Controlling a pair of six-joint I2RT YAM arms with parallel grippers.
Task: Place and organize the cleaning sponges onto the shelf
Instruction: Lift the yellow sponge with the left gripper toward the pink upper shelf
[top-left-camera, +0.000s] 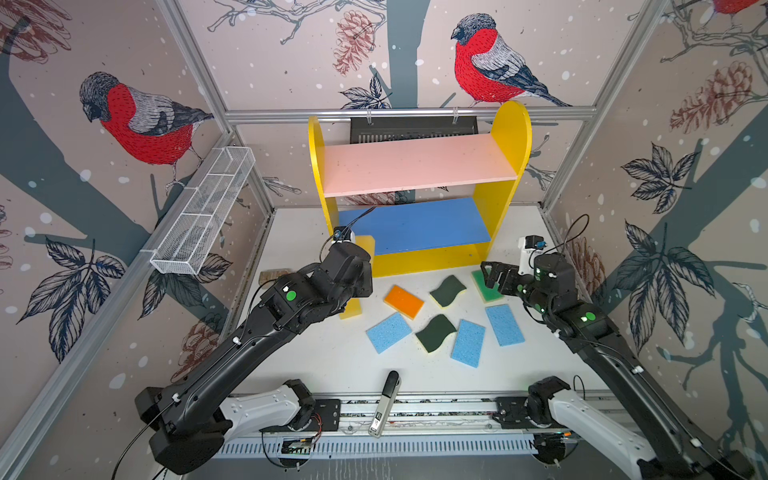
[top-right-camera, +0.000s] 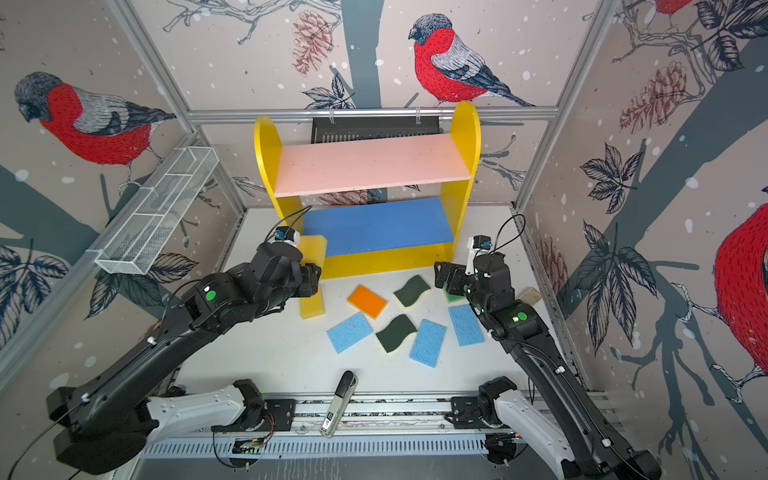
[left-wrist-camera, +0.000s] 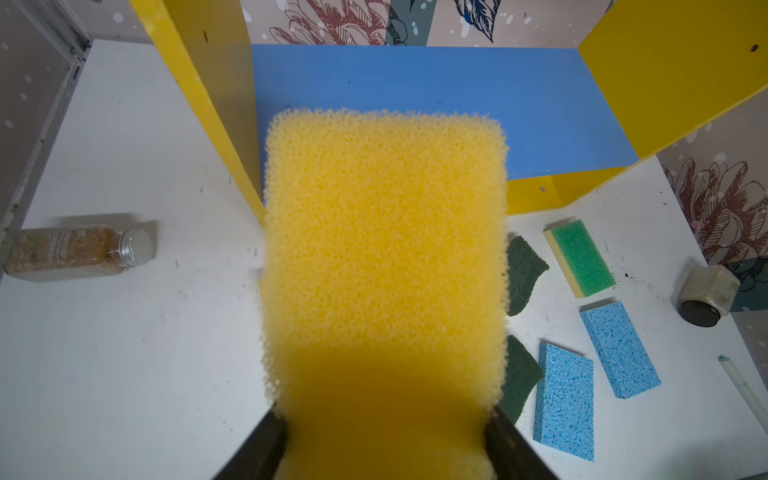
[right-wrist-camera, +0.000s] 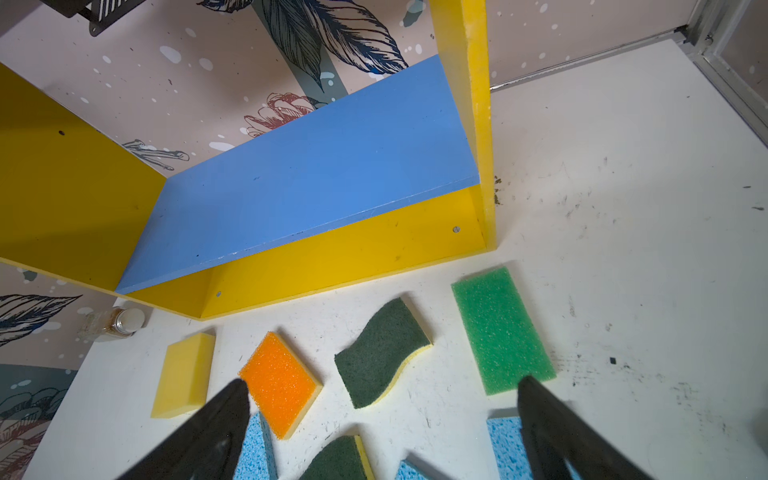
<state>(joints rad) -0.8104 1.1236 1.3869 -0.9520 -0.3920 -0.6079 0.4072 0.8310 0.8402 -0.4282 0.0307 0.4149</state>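
Left wrist view is filled by the yellow sponge (left-wrist-camera: 382, 266) I have in hand. It is a coarse, open-pored foam slab, rectangular with rounded corners, and the left jaws are clamped on the two long sides of its near end. It hangs off the surface in front of the left end of the shelf (top-left-camera: 511, 137), pointing toward the blue lower board (top-left-camera: 415, 226). The pink upper board (top-left-camera: 415, 164) sits above, between round-topped yellow sides; all are flat painted panels.

The other sponges lie on the white surface (top-left-camera: 311, 365) in front of the shelf. A second yellow block (top-left-camera: 351, 309), thick and smooth-faced, is partly hidden by my left arm in both top views. To its right come:
- an orange-topped sponge (top-left-camera: 404, 300) on yellow foam
- a dark green wavy-edged scourer (top-left-camera: 448, 290) near the shelf
- a second wavy scourer (top-left-camera: 436, 332) nearer me
- three thin, pitted ones: the left blue sponge (top-left-camera: 388, 332), the middle blue sponge (top-left-camera: 468, 343) and the right blue sponge (top-left-camera: 504, 325)

The green-topped sponge (right-wrist-camera: 503, 328), gritty green over pale foam, lies by the shelf's right foot. The right jaws are spread wide with nothing between them and hover over it. Neither tip touches it.

A clear bottle (left-wrist-camera: 79, 249) of brownish grains lies on its side left of the shelf.
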